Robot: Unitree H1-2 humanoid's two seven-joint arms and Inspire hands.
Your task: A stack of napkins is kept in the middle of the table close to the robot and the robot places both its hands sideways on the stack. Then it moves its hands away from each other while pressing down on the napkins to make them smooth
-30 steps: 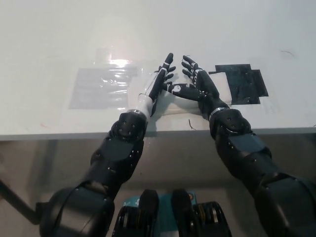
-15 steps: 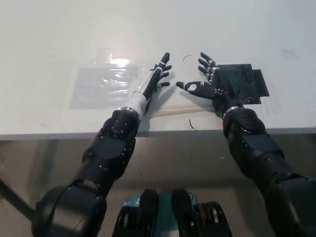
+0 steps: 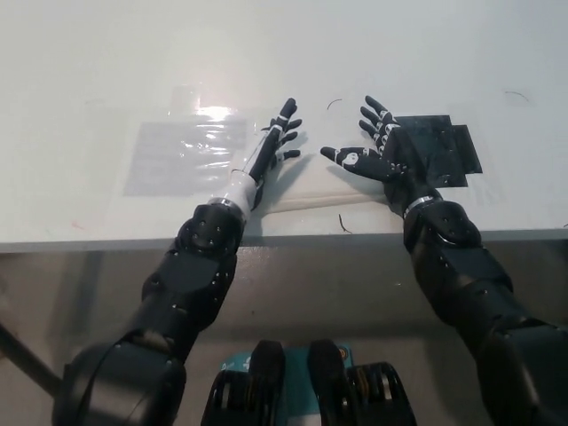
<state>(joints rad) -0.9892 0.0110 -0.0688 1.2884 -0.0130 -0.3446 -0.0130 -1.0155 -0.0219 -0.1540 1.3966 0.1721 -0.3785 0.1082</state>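
Head view: your hands have spread further apart on the napkin stack (image 3: 311, 191) than half a second ago.
One white stack near the table (image 3: 426, 53) edge; left hand (image 3: 269, 155) edge-on, right hand (image 3: 377, 155) over one black patch (image 3: 439, 151), both with fingers splayed, holding nothing. One clear plastic sheet (image 3: 182, 155) left. No readable writing.

The white counter (image 3: 373, 53) lies flat and bare behind both hands, so there is open room toward its far side. Between the left hand (image 3: 269, 153) and the right hand (image 3: 377, 160) a clear gap runs over the napkins (image 3: 315, 191), which lie low. A clear plastic sheet (image 3: 182, 155) to the left and black tape (image 3: 439, 146) to the right seem flat, though glare blurs the sheet, so neither looks to block a sideways pass.
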